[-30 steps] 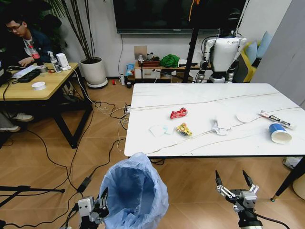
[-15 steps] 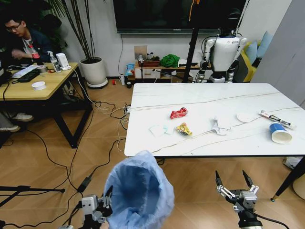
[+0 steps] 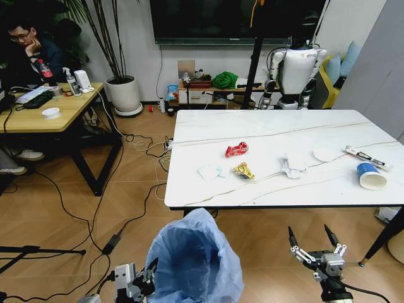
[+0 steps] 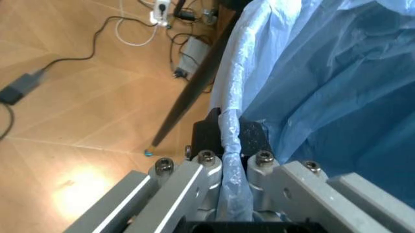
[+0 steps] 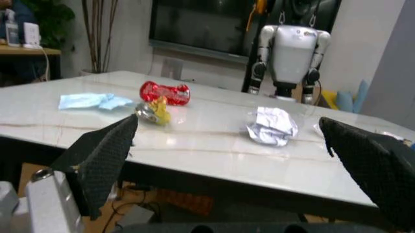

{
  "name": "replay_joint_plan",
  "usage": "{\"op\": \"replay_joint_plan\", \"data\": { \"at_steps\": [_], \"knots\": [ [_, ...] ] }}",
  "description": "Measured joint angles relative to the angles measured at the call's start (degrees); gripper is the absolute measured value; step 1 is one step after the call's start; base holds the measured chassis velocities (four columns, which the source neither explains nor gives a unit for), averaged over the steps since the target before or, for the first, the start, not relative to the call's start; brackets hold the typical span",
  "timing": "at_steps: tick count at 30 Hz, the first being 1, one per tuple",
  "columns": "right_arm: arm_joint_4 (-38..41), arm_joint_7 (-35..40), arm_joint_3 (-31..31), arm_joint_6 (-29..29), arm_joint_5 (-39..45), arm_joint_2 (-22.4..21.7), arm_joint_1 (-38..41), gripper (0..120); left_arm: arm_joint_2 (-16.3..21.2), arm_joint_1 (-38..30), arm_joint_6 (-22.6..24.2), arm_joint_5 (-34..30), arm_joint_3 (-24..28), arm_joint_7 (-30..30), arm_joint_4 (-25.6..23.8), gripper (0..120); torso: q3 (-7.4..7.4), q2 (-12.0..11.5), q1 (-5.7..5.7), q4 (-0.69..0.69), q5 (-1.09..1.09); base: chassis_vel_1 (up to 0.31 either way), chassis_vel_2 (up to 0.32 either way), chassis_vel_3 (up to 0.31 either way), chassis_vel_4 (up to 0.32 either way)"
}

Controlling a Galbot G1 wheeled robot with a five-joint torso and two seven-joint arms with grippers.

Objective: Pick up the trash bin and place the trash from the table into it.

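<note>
Gripping trash bin [image 3: 196, 262] rim, left hand [image 3: 146, 278] clamped; right hand [image 3: 314, 243] wide, below table [image 3: 265, 136].

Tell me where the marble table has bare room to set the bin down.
The far half of the table, behind the red can, is bare. So is the near-left corner beside the pale tissue. The middle strip is crowded, running right to the white disc, printed tube and blue cup. The left pincer grips the bin liner.

Even indoor light; floor [image 4: 77, 189] glare, soft blur in wrist views.
</note>
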Motion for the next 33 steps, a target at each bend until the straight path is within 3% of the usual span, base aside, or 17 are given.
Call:
{"op": "replay_joint_plan", "data": {
  "at_steps": [8,11,12,13,14,17,22,27,33],
  "knots": [
    [5.07,3.86,-2.36,-9.80,11.27,-9.56,1.12,100,1.52,-1.39,4.05,-0.18,0.08,-2.32,-0.16,0,-0.04,-0.06,-0.04,-0.02,0.00,0.000,0.000,0.000,0.000],
    [5.11,5.33,-3.34,-13.38,16.42,-15.99,3.45,100,1.53,-1.24,4.47,-0.17,-0.45,-2.38,-0.07,0,-0.05,-0.09,-0.04,-0.02,0.02,0.000,0.000,0.000,0.000],
    [4.97,6.27,-4.10,-15.28,19.15,-20.14,5.00,100,1.34,-1.22,4.56,-0.27,-0.66,-2.35,-0.12,0,-0.05,-0.09,-0.04,0.02,-0.02,0.000,0.000,0.000,0.000],
    [4.97,6.27,-4.10,-15.28,19.15,-20.14,5.00,100,1.34,-1.22,4.56,-0.27,-0.66,-2.35,-0.12,0,-0.05,-0.09,-0.04,0.02,-0.02,0.000,0.000,0.000,0.000],
    [4.58,7.71,-5.53,-17.41,21.89,-24.05,6.88,100,1.04,-1.23,4.56,-0.29,-0.74,-2.10,-0.26,0,-0.06,-0.10,-0.04,-0.01,0.00,0.000,0.000,0.000,0.000],
    [2.73,9.57,-9.70,-20.98,27.05,-29.90,13.04,100,0.27,-0.76,4.30,0.83,-0.64,-1.09,-0.30,0,-0.06,-0.13,-0.05,0.01,0.02,0.000,0.000,0.000,0.000],
    [0.92,10.95,-14.21,-23.24,32.87,-33.38,19.21,100,-0.17,0.10,3.91,1.52,-0.74,-0.39,-0.49,0,-0.07,-0.14,-0.05,0.01,0.00,0.000,0.000,0.000,0.000],
    [-4.08,11.92,-22.87,-25.12,38.89,-37.72,27.21,100,-0.75,0.48,3.35,1.61,-1.56,-0.05,-0.75,0,-0.09,-0.15,-0.08,-0.01,-0.02,0.000,0.000,0.000,0.000],
    [-9.64,12.61,-32.06,-26.50,41.76,-37.89,36.29,100,-0.98,0.47,3.04,1.54,-2.37,0.05,-0.68,0,-0.09,-0.17,-0.08,-0.01,-0.01,0.000,0.000,0.000,0.000]
  ]
}}
